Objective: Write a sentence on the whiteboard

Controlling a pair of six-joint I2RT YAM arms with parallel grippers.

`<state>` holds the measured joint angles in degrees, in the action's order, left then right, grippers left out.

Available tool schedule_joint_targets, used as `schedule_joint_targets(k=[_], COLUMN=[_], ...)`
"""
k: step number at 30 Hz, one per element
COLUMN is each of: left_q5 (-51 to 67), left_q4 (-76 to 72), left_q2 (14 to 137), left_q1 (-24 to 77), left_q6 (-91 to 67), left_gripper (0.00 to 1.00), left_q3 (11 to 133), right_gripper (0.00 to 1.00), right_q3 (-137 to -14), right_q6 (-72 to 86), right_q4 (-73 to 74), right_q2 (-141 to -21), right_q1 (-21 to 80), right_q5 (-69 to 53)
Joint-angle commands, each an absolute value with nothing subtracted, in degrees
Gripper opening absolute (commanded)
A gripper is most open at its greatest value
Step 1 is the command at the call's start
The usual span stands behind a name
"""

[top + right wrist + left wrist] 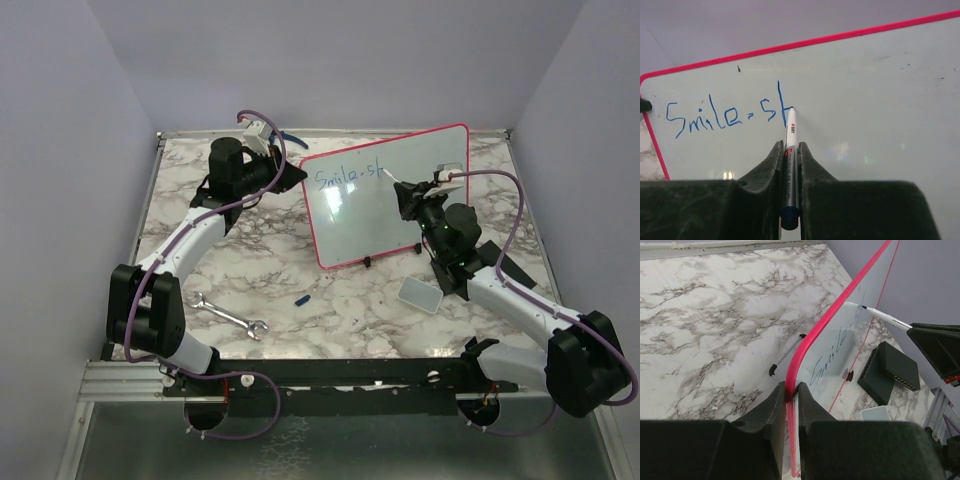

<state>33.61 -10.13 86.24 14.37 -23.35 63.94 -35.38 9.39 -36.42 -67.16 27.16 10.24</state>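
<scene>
The whiteboard (390, 215), glossy white with a red-pink frame, stands on small black feet at the back middle of the marble table. Blue marker letters of the sentence (725, 117) read "Smile-s" and an unfinished "h" along its upper left, also seen from above (348, 179). My left gripper (791, 390) is shut on the board's left edge (810, 335), one finger on each face. My right gripper (790, 150) is shut on a white and grey marker (791, 132), whose tip touches the board at the "h". From above, the right gripper (412, 190) is in front of the board's upper middle.
A silver wrench (228, 316) and a small blue cap (304, 298) lie on the table in front of the board. A small grey pad (421, 294) sits near the right arm. A black box-like object (888, 371) lies beside the right arm.
</scene>
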Motion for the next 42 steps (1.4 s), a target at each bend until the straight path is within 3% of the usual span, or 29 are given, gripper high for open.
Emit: schedule_joint_targets(k=[1,42], left_q5=[33.84,33.44], left_q4=[-11.01,-11.12], left_q2=[84.31,84.3], left_q1=[13.97,13.94], left_q6=[-23.16,-22.98], left_gripper=[0.03,0.03], left_q3=[64.25,63.9], right_gripper=[0.01,0.01], right_q3=[-34.77,-32.25], right_q6=[8.75,10.13], right_q4=[-35.31,-32.18], right_q2=[-66.99,-62.85], right_q1=[27.09,27.09], right_q5=[11.3,10.58])
